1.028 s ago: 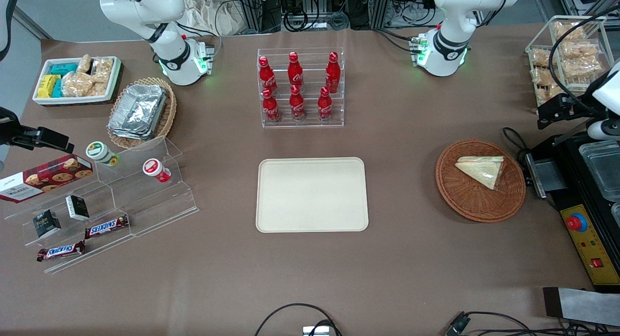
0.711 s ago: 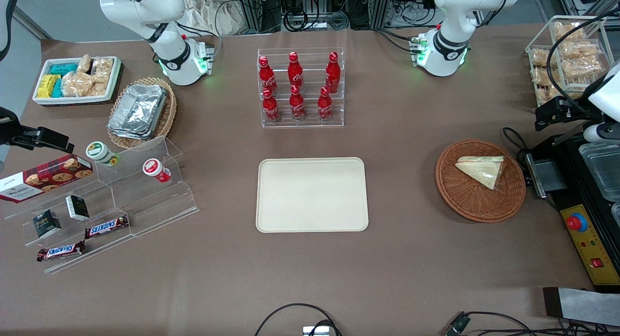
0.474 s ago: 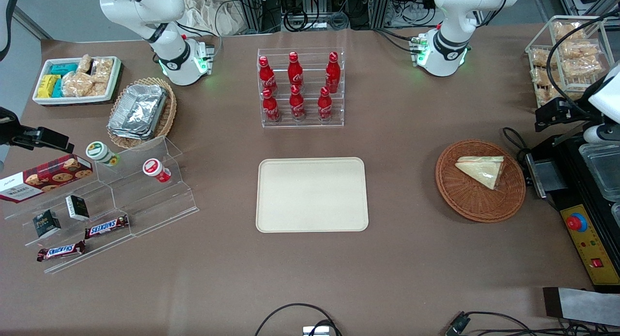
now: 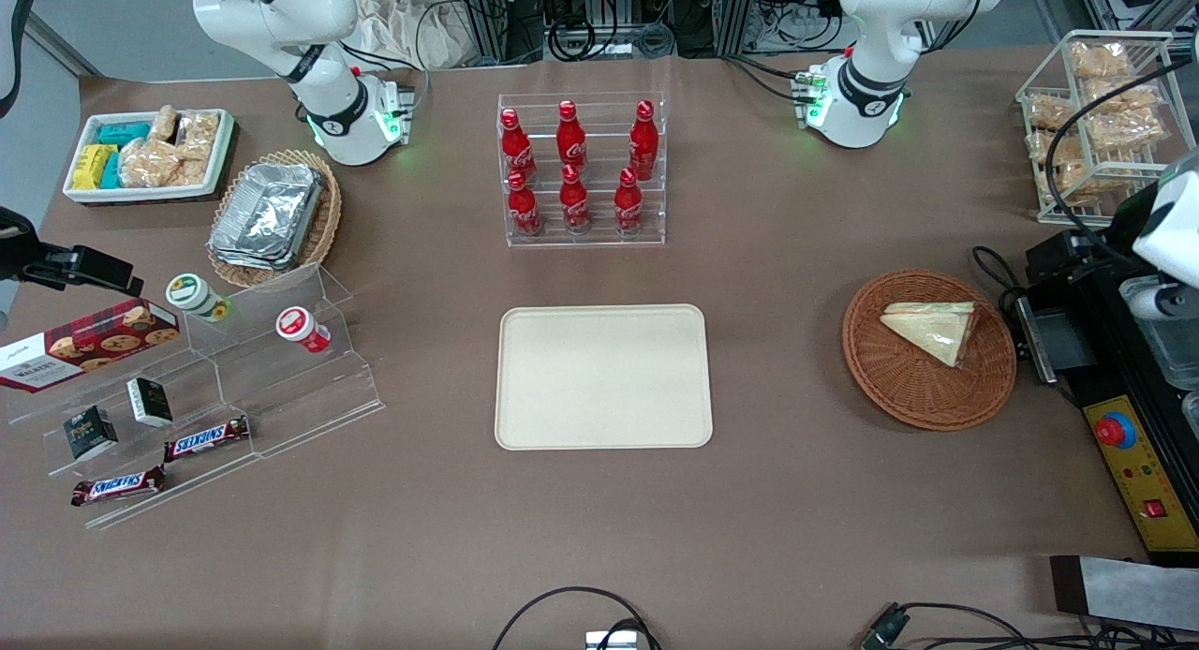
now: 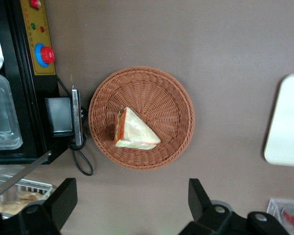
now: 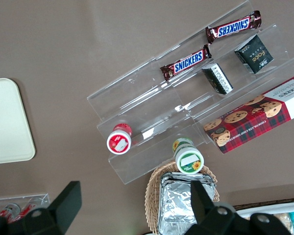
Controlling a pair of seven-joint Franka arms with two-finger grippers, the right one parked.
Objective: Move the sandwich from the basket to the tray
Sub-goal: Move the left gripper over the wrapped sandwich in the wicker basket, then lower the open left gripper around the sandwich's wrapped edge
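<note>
The sandwich (image 4: 932,330) (image 5: 133,131), a wrapped white-bread wedge with orange-red filling at one edge, lies in the round reddish-brown basket (image 4: 899,397) (image 5: 166,98). The cream tray (image 4: 602,376) (image 5: 286,122) lies flat near the table's middle, with nothing on it. My gripper (image 4: 1063,252) (image 5: 130,196) hangs high above the table beside the basket, toward the working arm's end and a little farther from the front camera than the sandwich. Its fingers (image 5: 63,196) are spread wide apart, with only bare table between them.
A black machine with a red button (image 4: 1115,432) and clear plastic containers (image 5: 2,117) stands close beside the basket. A black cable (image 5: 83,164) loops between them. A wire rack of snack packets (image 4: 1096,116) and a rack of red bottles (image 4: 581,172) stand farther from the front camera.
My gripper has moved nearer to the front camera, closing in on the basket's side. The sandwich, basket and tray have not moved.
</note>
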